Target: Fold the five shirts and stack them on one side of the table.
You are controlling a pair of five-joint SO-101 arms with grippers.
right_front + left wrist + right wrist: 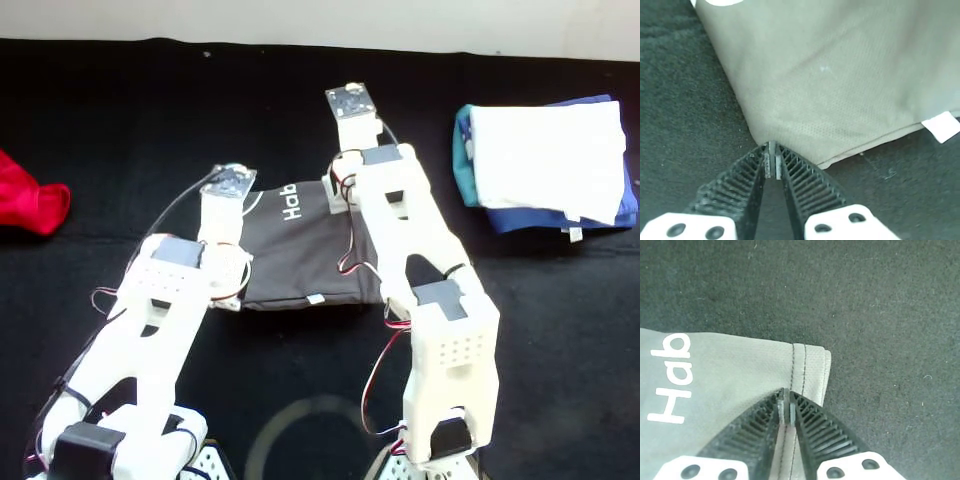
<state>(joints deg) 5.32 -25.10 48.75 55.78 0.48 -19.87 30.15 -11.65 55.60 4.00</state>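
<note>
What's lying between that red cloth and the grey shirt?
Bare black table between red cloth and grey shirt, apart from the left arm at the shirt, in the high view.

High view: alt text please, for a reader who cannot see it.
The white left arm and right arm hang over a dark grey folded shirt with white lettering, mid-table on black cloth. A stack of folded shirts, white on top of blue, lies at the far right, a crumpled red garment at the left edge.
</note>
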